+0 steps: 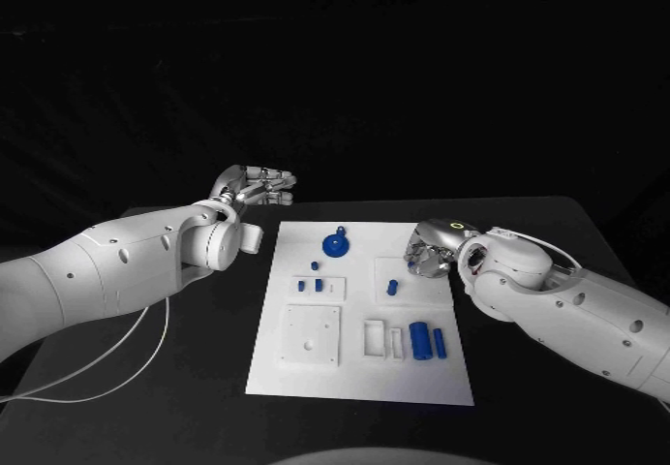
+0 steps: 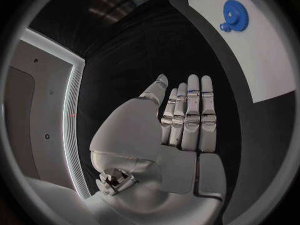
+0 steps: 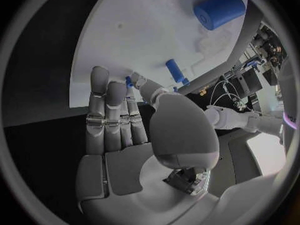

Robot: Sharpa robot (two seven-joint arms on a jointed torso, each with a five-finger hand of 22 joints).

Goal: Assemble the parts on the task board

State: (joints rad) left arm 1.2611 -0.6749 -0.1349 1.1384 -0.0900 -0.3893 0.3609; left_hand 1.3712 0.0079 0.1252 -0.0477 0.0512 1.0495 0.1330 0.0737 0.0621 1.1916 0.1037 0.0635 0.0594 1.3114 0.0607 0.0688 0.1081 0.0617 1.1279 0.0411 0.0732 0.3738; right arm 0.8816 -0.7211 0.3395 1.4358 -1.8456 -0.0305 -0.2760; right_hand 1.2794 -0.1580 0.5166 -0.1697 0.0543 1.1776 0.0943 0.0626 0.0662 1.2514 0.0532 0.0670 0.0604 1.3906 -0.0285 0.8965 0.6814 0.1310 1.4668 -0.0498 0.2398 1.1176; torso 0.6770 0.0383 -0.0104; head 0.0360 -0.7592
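Task board (image 1: 356, 363) on black table (image 1: 182, 407)

A white task board (image 1: 274, 376) was seen on a black bench (image 1: 167, 407). Blue parts were found on it: a toothed gear (image 1: 337, 242), two cylinders (image 1: 420, 341) and small pegs (image 1: 319, 285). Both arms were white, each hand (image 1: 259, 186) silver.

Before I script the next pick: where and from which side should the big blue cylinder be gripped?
Grip the big cylinder mid-length across its round sides, coming from above. It lies flat on the board, a smaller cylinder close beside it, so fingers should probably straddle it narrowly. The right hand looks nearer.
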